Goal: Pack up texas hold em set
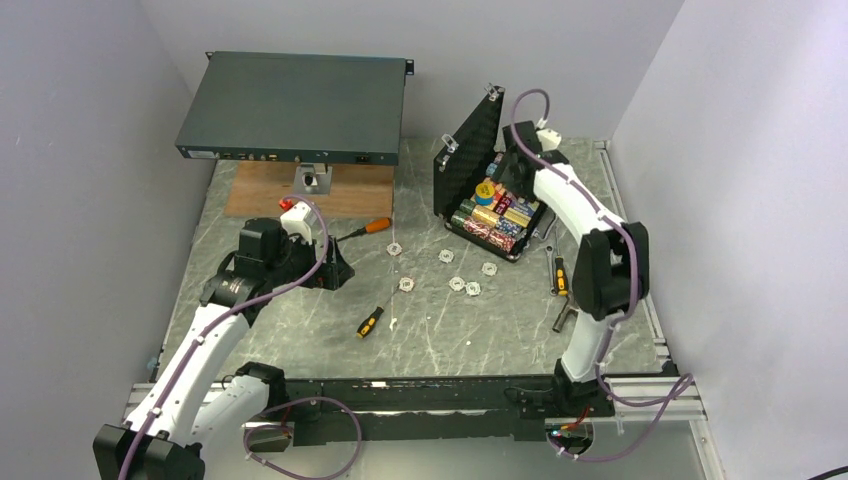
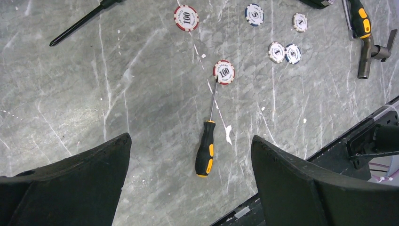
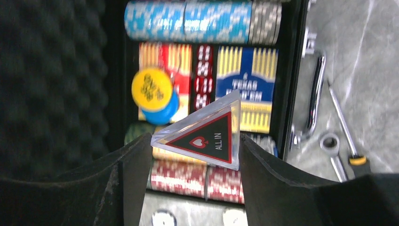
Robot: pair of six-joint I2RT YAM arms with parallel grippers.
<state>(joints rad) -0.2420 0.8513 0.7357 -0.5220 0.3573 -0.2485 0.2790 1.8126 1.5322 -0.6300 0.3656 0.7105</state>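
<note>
Your right hand (image 3: 195,147) pinches the clear red-and-black triangular "ALL IN" token (image 3: 207,136) just above the open black foam-lined case (image 1: 470,158), seemingly to seat it inside; your left hand (image 2: 190,141) hangs spread wide, well apart from it.

**Grey marbled stone-look tabletop (image 1: 300,340), seen from above, with 12 o'clock at its far edge**

A flat brown wooden board (image 1: 262,192) lies at 10 to 11 o'clock against the far edge. A small black textured hinged case (image 1: 468,160) stands open at 1 to 2 o'clock, its foam-lined lid raised. Six loose whitish round poker chips (image 1: 445,256) are scattered from the centre toward 3 o'clock; two of them touch. An orange-handled screwdriver (image 1: 375,226) lies just past the centre at 11 o'clock. A black-and-yellow-handled screwdriver (image 1: 370,321) lies at 7 o'clock, its tip reaching a red-rimmed chip (image 2: 224,72). At 3 to 4 o'clock, just beside the case, lie a black-and-yellow-handled metal tool (image 1: 560,275) and a slim metal wrench (image 1: 548,246).
</note>
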